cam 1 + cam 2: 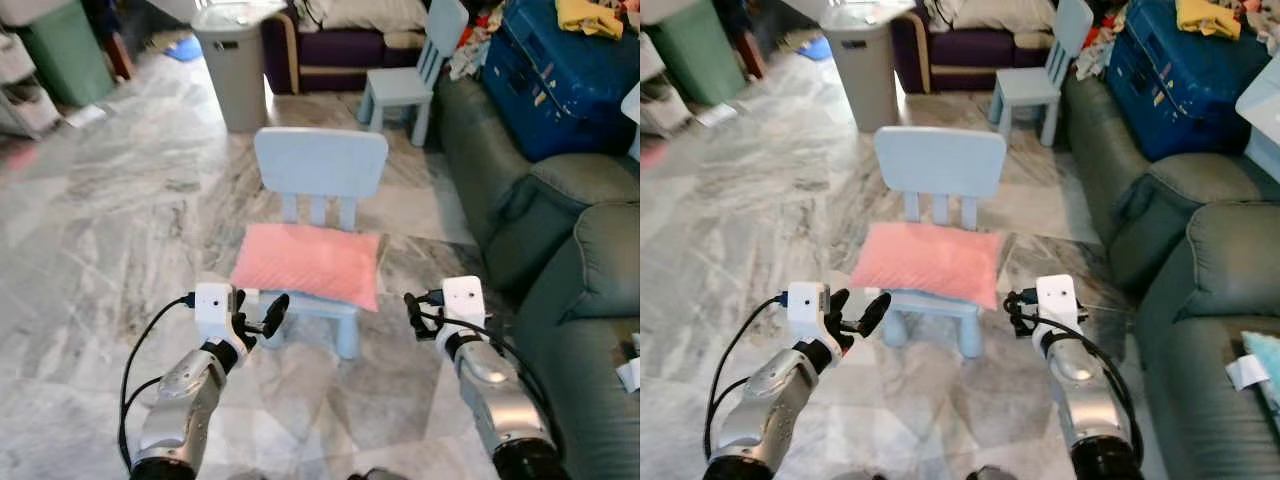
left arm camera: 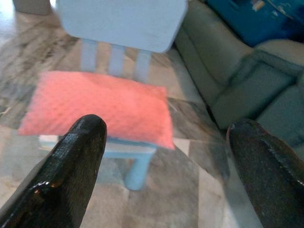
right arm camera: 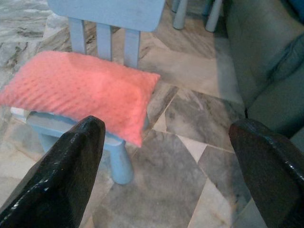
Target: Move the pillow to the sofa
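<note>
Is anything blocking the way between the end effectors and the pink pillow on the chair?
Nothing visible does. The pink pillow lies on the small blue chair, with only bare floor between it and the open left end effector and open right end effector, which flank the chair's front.

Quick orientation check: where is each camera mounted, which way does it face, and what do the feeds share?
Left eye: head, looking down at the pink pillow on the blue chair; left gripper and right gripper in view.
Right eye: same scene.
Left wrist: looks along its black fingers at pillow and chair.
Right wrist: looks along its fingers at the pillow's edge, the grey sofa beside.
Shared: pillow on chair.
</note>
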